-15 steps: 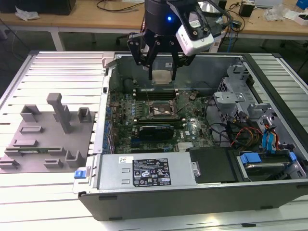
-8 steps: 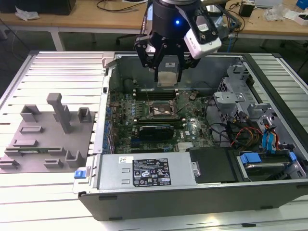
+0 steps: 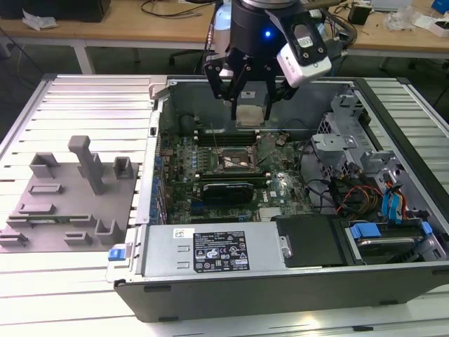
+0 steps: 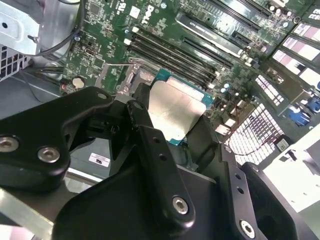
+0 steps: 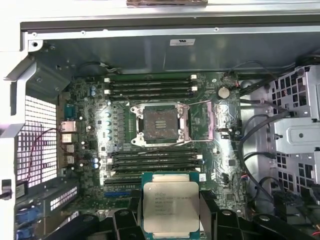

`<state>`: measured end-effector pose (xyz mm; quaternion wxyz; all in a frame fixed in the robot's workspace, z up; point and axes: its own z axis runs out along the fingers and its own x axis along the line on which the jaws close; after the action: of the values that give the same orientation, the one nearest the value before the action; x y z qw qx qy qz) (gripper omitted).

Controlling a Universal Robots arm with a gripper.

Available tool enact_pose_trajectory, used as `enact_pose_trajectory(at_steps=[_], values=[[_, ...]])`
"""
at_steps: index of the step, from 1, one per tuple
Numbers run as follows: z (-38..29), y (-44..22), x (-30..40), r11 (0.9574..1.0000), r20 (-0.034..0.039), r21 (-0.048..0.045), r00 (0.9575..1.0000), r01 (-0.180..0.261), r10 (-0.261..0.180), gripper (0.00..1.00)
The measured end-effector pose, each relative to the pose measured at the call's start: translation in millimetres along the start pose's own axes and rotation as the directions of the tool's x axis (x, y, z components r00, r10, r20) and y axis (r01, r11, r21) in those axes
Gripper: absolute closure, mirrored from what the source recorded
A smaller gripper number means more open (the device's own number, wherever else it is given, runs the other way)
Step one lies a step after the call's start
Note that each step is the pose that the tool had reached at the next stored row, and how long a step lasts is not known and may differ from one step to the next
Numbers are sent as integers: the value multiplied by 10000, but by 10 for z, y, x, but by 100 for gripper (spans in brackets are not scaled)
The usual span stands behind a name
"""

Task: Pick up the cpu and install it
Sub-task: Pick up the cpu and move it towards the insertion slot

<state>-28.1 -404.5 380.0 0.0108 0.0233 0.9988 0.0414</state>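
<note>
Because the cpu (image 5: 171, 205) must seat squarely, the gripper (image 3: 250, 109) clamps its opposite edges, raised clear of the empty motherboard socket (image 5: 160, 125).

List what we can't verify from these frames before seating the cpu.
cpu underside: faces away in both wrist views.
socket in the second wrist view: mostly behind the cpu and gripper.
socket pins: too small in the first wrist view.
cpu's height above the socket: unclear from the exterior view.
</note>
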Motion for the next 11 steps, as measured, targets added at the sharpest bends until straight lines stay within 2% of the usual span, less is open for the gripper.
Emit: enact_pose_trajectory(at_steps=[9,11], values=[[30,6,-178,10000,-90,3,10000,-7,7,46],[56,5,-190,10000,-95,3,10000,-7,8,46]])
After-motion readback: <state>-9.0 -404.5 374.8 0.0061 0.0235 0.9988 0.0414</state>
